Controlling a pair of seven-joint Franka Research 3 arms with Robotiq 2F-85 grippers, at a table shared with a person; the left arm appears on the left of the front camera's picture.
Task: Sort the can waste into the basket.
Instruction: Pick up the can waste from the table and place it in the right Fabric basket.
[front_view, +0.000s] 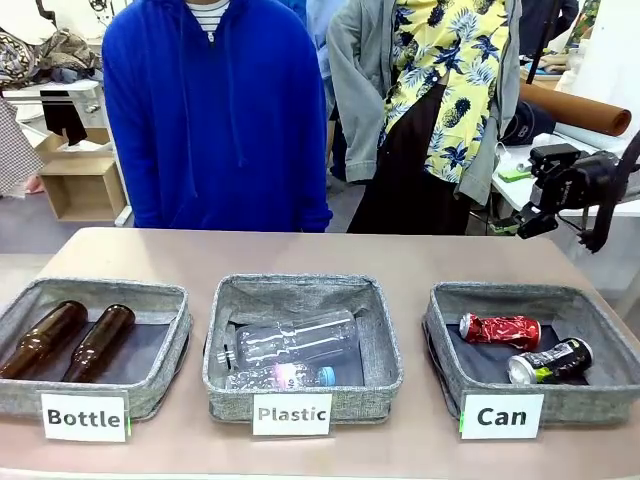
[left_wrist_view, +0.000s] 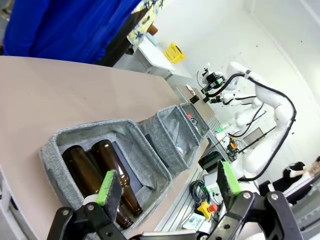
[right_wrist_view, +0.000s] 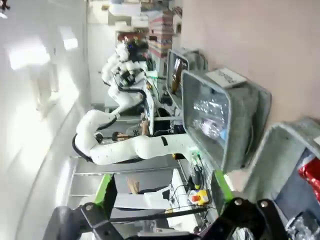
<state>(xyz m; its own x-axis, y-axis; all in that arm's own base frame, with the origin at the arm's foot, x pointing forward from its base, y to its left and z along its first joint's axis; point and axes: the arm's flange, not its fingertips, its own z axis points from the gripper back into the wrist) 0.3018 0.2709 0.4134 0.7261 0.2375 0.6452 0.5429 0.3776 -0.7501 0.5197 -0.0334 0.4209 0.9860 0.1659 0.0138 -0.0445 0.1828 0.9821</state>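
The grey basket (front_view: 441, 345) labelled "Can" stands at the table's right front. A crushed red can (front_view: 500, 328) and a black can (front_view: 550, 362) with green marks both lie inside it on the dark base. My right gripper (front_view: 528, 222) hangs in the air behind and above this basket, off the table's right edge. In the right wrist view its green-padded fingers (right_wrist_view: 105, 187) stand wide apart, open and empty, with the basket (right_wrist_view: 280, 150) and the red can (right_wrist_view: 312, 172) at lower right. My left gripper (left_wrist_view: 167, 182) is open and empty off to the left of the Bottle basket.
A "Bottle" basket (front_view: 160, 292) with two brown bottles (front_view: 70, 340) sits at front left. A "Plastic" basket (front_view: 300, 400) with clear bottles (front_view: 295, 340) sits in the middle. Two people stand at the far edge, one in a blue hoodie (front_view: 215, 110). Bare tabletop (front_view: 300, 255) lies behind the baskets.
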